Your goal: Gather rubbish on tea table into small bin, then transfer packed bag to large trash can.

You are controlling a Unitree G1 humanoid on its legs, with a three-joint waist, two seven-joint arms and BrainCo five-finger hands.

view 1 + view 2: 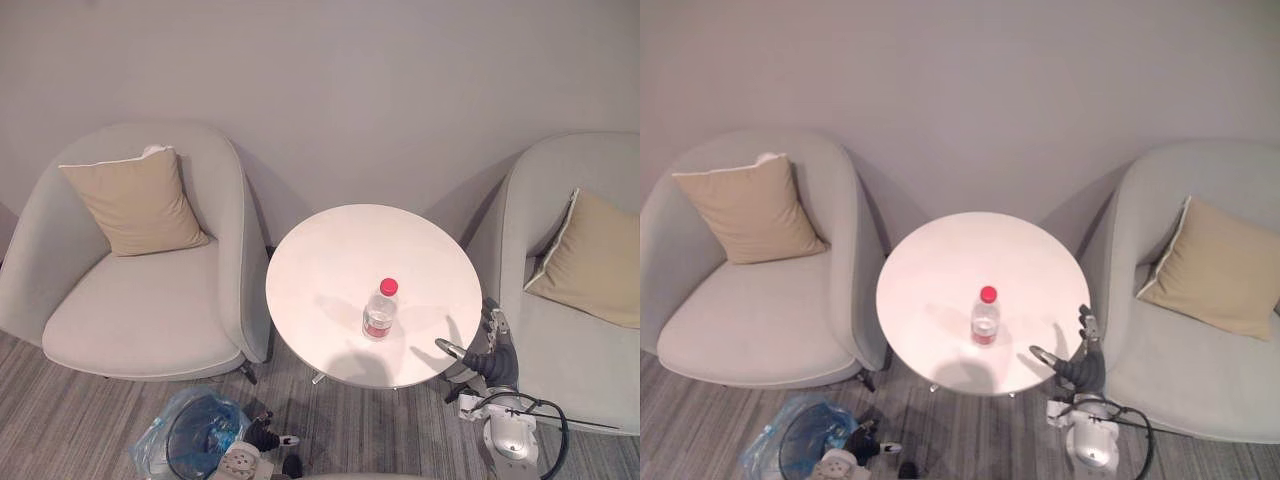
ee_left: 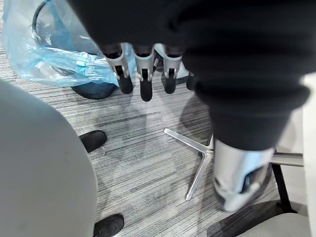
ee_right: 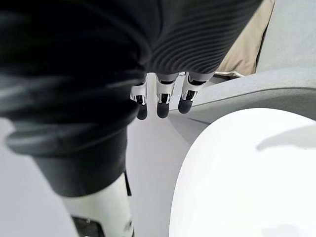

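- clear plastic red-capped bottle upright on round white table, 6 o'clock of centre.
- my right hand, released, at the table's 4 o'clock rim.
- my left hand, released, by blue-bagged small bin at 7 o'clock.

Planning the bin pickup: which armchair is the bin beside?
The left armchair: the bin, lined in blue plastic, stands on the floor by its front. The right armchair has the right hand beside it instead.

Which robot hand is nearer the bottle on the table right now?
Right. The right robot hand is at the table edge, beside the bottle; the left robot hand hangs low near the floor by the blue-bagged bin.
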